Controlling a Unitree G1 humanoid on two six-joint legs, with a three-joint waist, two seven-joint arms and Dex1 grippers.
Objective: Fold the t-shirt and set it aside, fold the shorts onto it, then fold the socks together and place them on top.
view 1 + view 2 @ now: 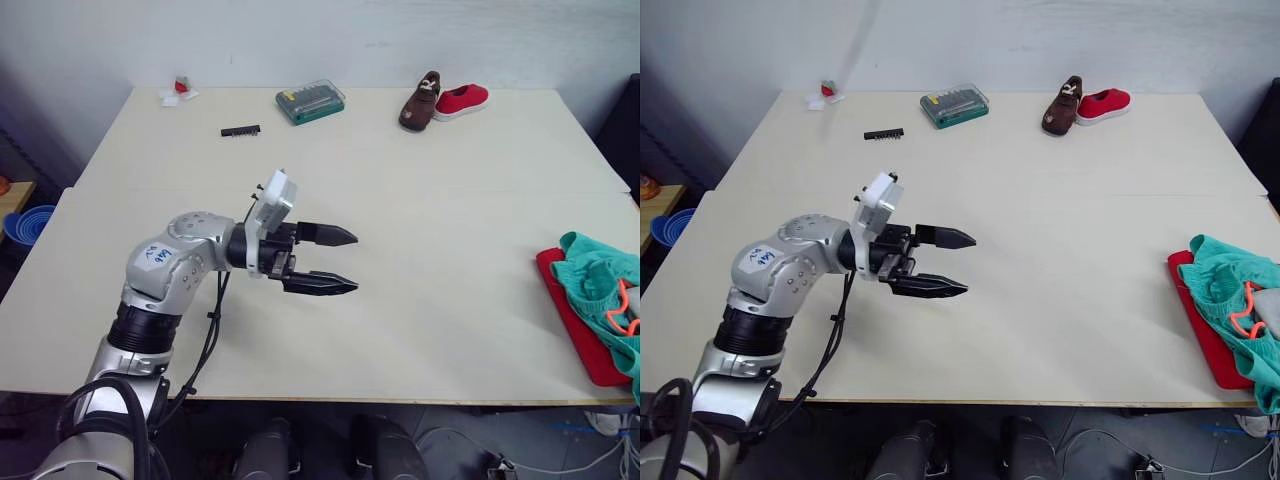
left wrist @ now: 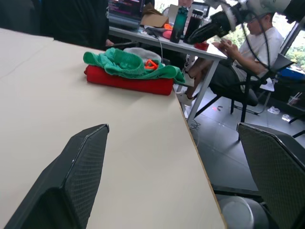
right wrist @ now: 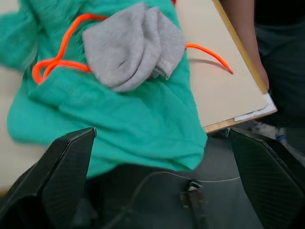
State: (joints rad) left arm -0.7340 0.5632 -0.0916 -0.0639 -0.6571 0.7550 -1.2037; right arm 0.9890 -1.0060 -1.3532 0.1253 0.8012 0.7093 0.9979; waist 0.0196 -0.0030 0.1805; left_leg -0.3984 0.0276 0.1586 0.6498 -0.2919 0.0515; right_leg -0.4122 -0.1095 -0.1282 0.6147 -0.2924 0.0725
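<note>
So the red t-shirt (image 1: 575, 325) lies folded flat at the right edge of the frame on the bench (image 1: 420, 190), with the teal shorts (image 1: 600, 285) bunched on top of it and partly drooping over the bench edge, orange drawstring (image 3: 57, 57) showing. Grey socks (image 3: 131, 45) sit balled up on the shorts, and the right tool (image 3: 157, 176) is over that pile with its fingers spread wide, holding nothing. Left tool (image 1: 345, 261) hovers left of centre, fingers apart and empty, with two shoes (image 1: 440, 100) and a green bit case (image 1: 310, 102) along the top edge.
</note>
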